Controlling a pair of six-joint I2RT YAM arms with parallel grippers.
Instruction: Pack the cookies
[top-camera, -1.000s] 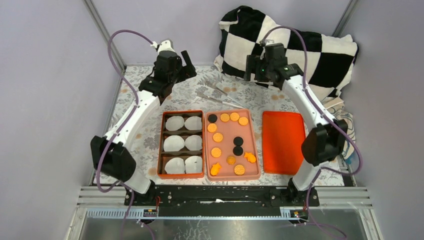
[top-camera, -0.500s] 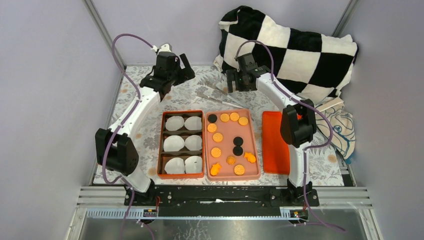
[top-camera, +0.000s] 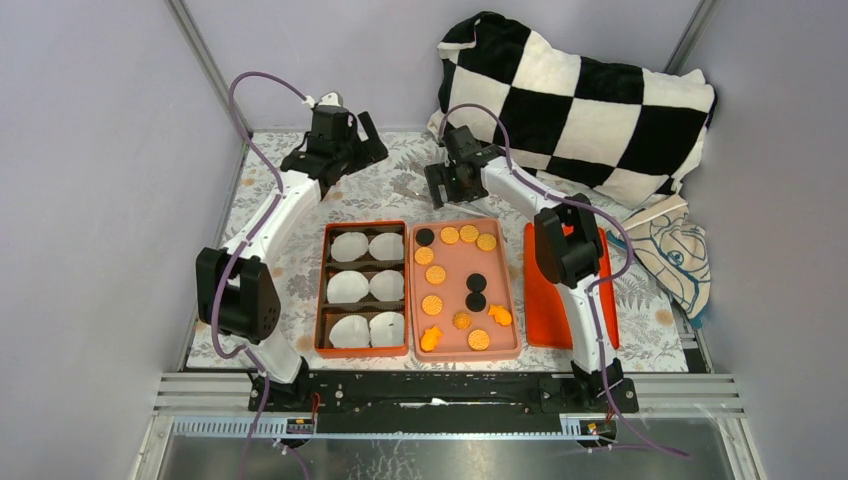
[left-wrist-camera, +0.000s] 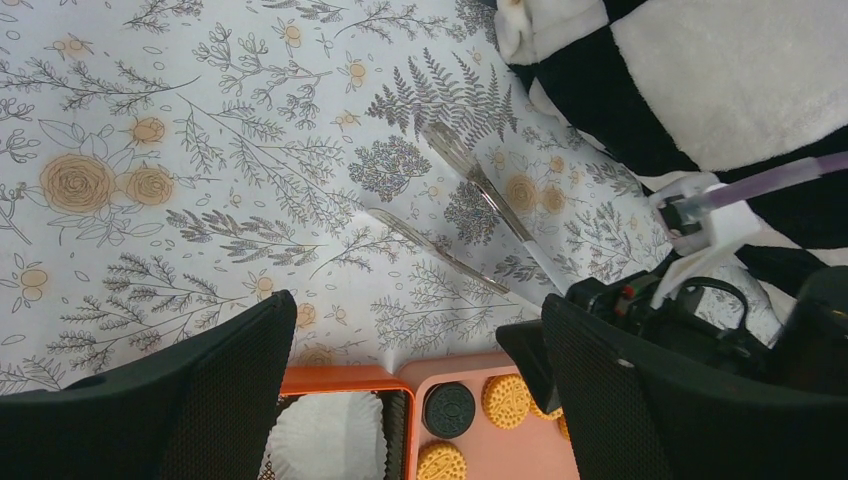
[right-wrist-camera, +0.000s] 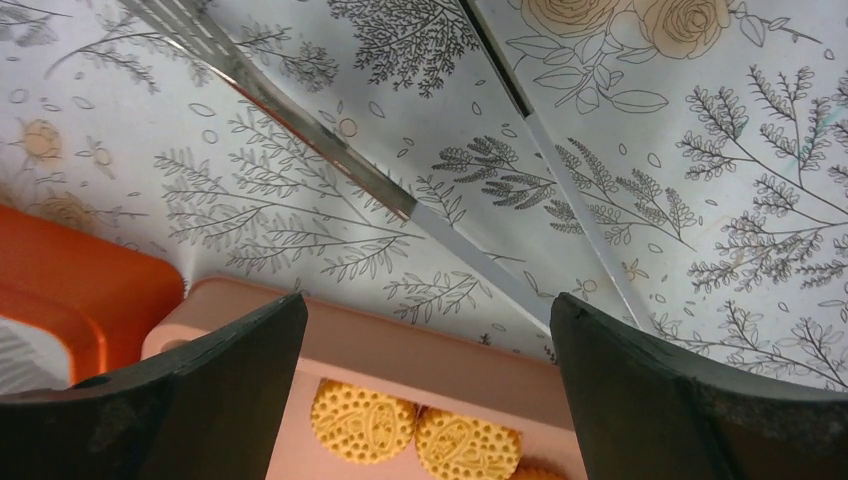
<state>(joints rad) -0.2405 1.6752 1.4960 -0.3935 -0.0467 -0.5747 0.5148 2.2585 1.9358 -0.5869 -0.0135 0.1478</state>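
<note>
The cookies (top-camera: 450, 235) lie loose on a pink tray (top-camera: 455, 265): several golden discs, three black ones (top-camera: 476, 290), and a few irregular orange shapes (top-camera: 431, 338). My left gripper (top-camera: 362, 140) hovers open and empty above the cloth beyond the tray. Its wrist view (left-wrist-camera: 415, 380) shows a black cookie (left-wrist-camera: 449, 408) and golden ones (left-wrist-camera: 508, 400) below. My right gripper (top-camera: 440, 190) is open and empty just beyond the tray's far edge. In the right wrist view (right-wrist-camera: 425, 400) it sits over two golden cookies (right-wrist-camera: 363, 420), with metal tongs (right-wrist-camera: 330, 130) lying ahead of it.
An orange box (top-camera: 322, 290) holding several white paper cups (top-camera: 349, 246) stands left of the tray. An orange lid (top-camera: 560, 300) lies to the right. The tongs (left-wrist-camera: 470, 200) lie on the floral cloth. A checkered pillow (top-camera: 590, 90) fills the back right.
My right arm has swung left and down from in front of the pillow to the tongs at the tray's far edge. The left arm has shifted only slightly.
</note>
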